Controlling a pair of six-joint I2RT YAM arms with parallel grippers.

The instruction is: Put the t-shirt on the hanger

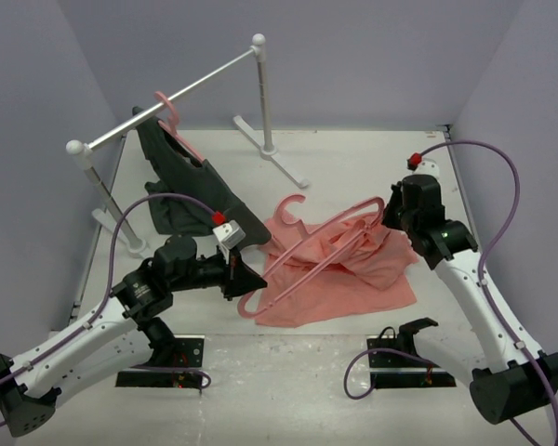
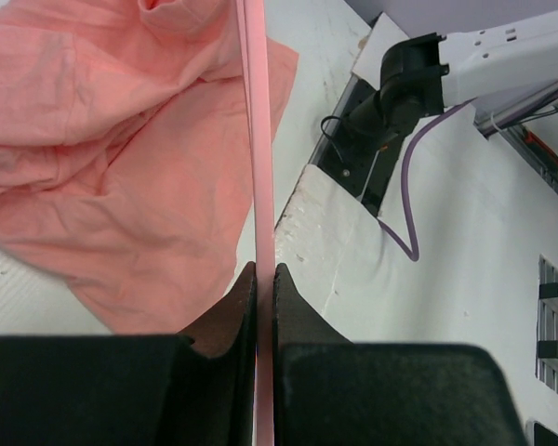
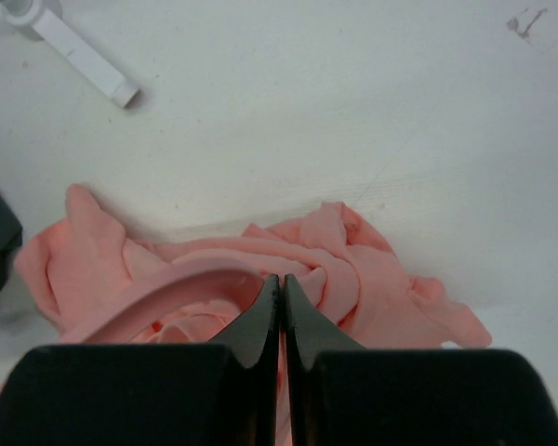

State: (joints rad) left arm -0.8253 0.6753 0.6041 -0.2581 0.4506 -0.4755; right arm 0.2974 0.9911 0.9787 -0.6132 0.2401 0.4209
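Note:
The pink t-shirt (image 1: pixel 363 279) lies crumpled on the table's middle. The pink hanger (image 1: pixel 330 243) lies slanted across it, its hook (image 1: pixel 291 210) pointing to the far side. My left gripper (image 1: pixel 245 277) is shut on the hanger's near-left end; in the left wrist view the thin pink bar (image 2: pixel 259 139) runs straight out from between the jaws of the left gripper (image 2: pixel 265 269), beside the t-shirt (image 2: pixel 102 158). My right gripper (image 1: pixel 387 210) sits at the hanger's far-right end. In its wrist view the right gripper (image 3: pixel 281 279) is shut above the t-shirt (image 3: pixel 372 279), with the hanger's curved end (image 3: pixel 167 293) just left of the jaws.
A white clothes rack (image 1: pixel 177 98) stands at the back left, with a dark grey garment (image 1: pixel 186 186) on another pink hanger hanging from its rail. The rack's foot (image 1: pixel 284 163) reaches toward the t-shirt. Grey walls close in on both sides.

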